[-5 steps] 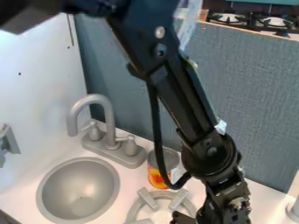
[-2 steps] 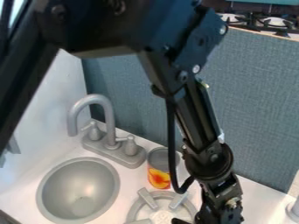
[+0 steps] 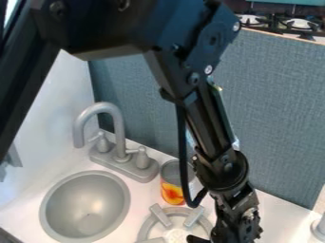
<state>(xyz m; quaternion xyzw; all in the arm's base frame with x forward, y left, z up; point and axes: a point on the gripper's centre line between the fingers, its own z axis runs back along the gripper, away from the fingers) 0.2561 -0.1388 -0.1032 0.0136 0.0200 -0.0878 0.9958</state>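
The jaws of the black gripper (image 3: 236,231) are low down at the bottom edge, right of the middle. I cannot tell if they are apart or together, or if they hold a thing. The gripper is just right of the gray stove burner (image 3: 160,216), which sits at the bottom middle of the frame.

The black arm (image 3: 213,121) comes in from the upper left, bends at the top middle, and then slants down and a bit right. 1 black cable (image 3: 182,142) hangs by its left side and curls back in near the gripper.

The can (image 3: 172,193) stands upright in the lower middle, just above the burner in the frame and left of the arm. It is gray up top, with a red and yellow fruit picture low down. The cable runs in front of its right side.

The round gray sink (image 3: 86,204) is at the lower left. Above it is the gray faucet (image 3: 119,130) with 2 handles. They are all on the white counter (image 3: 276,213). The blue-gray panel (image 3: 276,104) stands behind, and the black stove top (image 3: 274,23) is at the upper right.
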